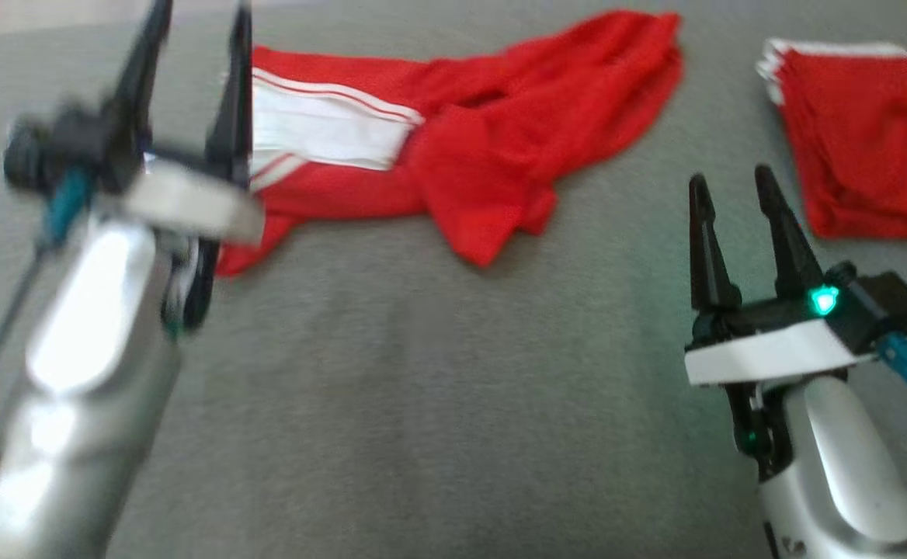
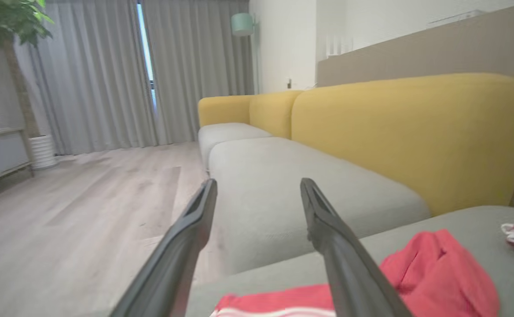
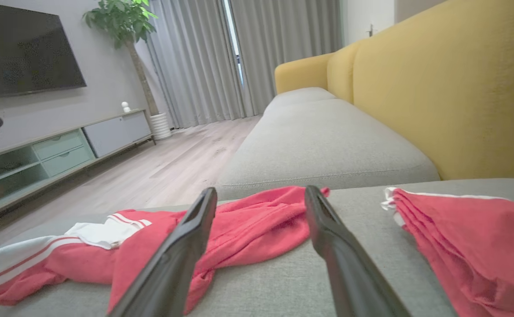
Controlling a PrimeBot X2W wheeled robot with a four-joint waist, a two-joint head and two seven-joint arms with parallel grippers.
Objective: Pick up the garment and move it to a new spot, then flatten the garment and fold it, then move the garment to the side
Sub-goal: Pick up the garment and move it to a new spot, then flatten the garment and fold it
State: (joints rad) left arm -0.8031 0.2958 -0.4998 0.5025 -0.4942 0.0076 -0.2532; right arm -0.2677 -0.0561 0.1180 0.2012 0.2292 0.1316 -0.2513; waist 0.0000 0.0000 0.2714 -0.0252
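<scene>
On a grey sofa seat [image 1: 438, 388] backed by yellow cushions [image 3: 450, 88], in a room with pale curtains [image 3: 204, 57] and wood floor [image 2: 85, 211], the left gripper [image 1: 201, 23] hangs raised at the left and the right gripper [image 1: 731, 182] sits low at near right, both spread wide and empty. The red garment [image 1: 484, 132], white-panelled, lies crumpled across the seat's far side, a folded red stack [image 1: 865, 132] at far right.

The garment [image 1: 461, 155] lies on the sofa seat [image 1: 422, 388], far side, with a folded stack [image 1: 865, 140] apart to its right. The left gripper [image 1: 201, 23] appears to sit over the garment's left end. The right gripper [image 1: 731, 182] is before the stack.
</scene>
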